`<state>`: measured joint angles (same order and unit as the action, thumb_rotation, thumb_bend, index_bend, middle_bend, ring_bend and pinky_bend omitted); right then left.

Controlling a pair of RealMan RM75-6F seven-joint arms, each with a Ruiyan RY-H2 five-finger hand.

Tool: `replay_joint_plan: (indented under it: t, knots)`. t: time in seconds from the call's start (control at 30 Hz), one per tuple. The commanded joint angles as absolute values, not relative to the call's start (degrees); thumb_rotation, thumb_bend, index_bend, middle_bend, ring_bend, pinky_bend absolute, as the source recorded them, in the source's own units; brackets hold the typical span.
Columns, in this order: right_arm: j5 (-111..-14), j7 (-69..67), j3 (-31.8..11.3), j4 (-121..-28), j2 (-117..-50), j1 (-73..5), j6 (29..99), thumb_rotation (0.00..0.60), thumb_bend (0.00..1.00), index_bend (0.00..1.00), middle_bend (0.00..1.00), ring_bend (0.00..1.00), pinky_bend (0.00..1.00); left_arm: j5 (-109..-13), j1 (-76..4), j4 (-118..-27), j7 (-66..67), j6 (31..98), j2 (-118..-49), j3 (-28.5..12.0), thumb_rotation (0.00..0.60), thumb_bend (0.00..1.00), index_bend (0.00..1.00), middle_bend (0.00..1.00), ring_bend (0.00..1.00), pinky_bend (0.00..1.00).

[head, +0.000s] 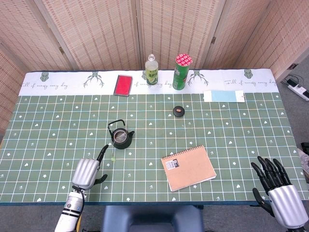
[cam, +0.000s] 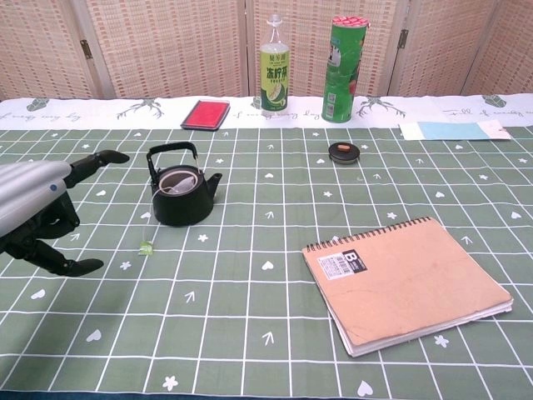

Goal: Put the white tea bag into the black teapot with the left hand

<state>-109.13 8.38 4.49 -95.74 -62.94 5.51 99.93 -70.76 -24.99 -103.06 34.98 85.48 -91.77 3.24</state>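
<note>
The left hand [cam: 37, 212] hangs low over the desk [cam: 275, 317] with its fingers spread wide and nothing in them. Just ahead of it and a little to its right stands the black teapot [cam: 181, 187], lid off, and the white tea bag [cam: 173, 186] lies inside the mouth. Its string runs over the rim and down to a small green tag [cam: 146, 246] lying on the desk, just beside the left hand's fingertips.

The risk, as I judge it, is that tag: a finger catching it or the string as the hand moves could drag the tea bag back out or tip the teapot.

The chest view looks into the teapot and shows the bag and string; the head view barely shows either, but it alone shows the right hand [head: 279, 186], open-fingered at the desk's near edge, well away from everything.
</note>
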Motion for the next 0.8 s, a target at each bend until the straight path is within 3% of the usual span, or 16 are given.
replay_joint_plan:
  t: [0.03,0.2,0.27,0.33,0.43,0.5,0.67,0.8]
  knots:
    - [-109.1,8.4,4.5,-95.7,-63.0,5.4,99.6,0.6,0.45,0.0,0.0,0.0,0.0,-71.9,-24.2,-103.4,34.3,85.4,-91.1,2.9,0.6,0.17,0.0,1.0,1.0,1.0]
    - [-109.4,8.7,4.6,-95.8,-63.0,5.5,99.5,0.6,0.45,0.0,0.0,0.0,0.0,-74.1,-23.2,-107.8,34.4,85.6,-87.6,3.1,0.6,0.17,0.0,1.0,1.0,1.0]
    - [-109.5,8.3,4.5,-95.8,-62.8,5.7,100.1,0.6,0.45,0.0,0.0,0.0,0.0,-75.3,-22.3,-110.2,34.1,86.4,-85.0,3.9,0.6,0.17,0.0,0.96,0.93,0.99]
    - [-109.7,7.8,4.5,-95.7,-62.7,5.9,100.8,0.6,0.45,0.0,0.0,0.0,0.0,-75.8,-20.8,-113.6,33.5,87.0,-80.8,5.7,0.6,0.17,0.0,0.74,0.66,0.82]
    - [-109.8,7.4,4.5,-95.5,-62.5,6.0,101.2,0.6,0.45,0.0,0.0,0.0,0.0,-76.3,-18.8,-118.6,30.0,86.7,-73.3,8.8,0.6,0.17,0.0,0.3,0.24,0.33]
    - [-109.8,7.3,4.5,-95.5,-62.5,6.1,101.2,0.6,0.45,0.0,0.0,0.0,0.0,-79.7,-17.0,-119.8,26.9,88.0,-68.8,11.2,0.6,0.17,0.0,0.18,0.14,0.21]
    - [-108.1,7.6,4.1,-95.9,-62.7,6.1,100.3,0.6,0.45,0.0,0.0,0.0,0.0,-94.0,-9.4,-114.1,21.9,98.6,-63.8,15.9,0.6,0.17,0.02,0.12,0.05,0.02]
    - [-106.4,8.3,3.8,-96.5,-62.9,5.7,98.6,0.6,0.45,0.0,0.0,0.0,0.0,-95.5,-3.5,-109.9,22.0,103.8,-64.5,16.8,0.6,0.17,0.03,0.1,0.0,0.0]
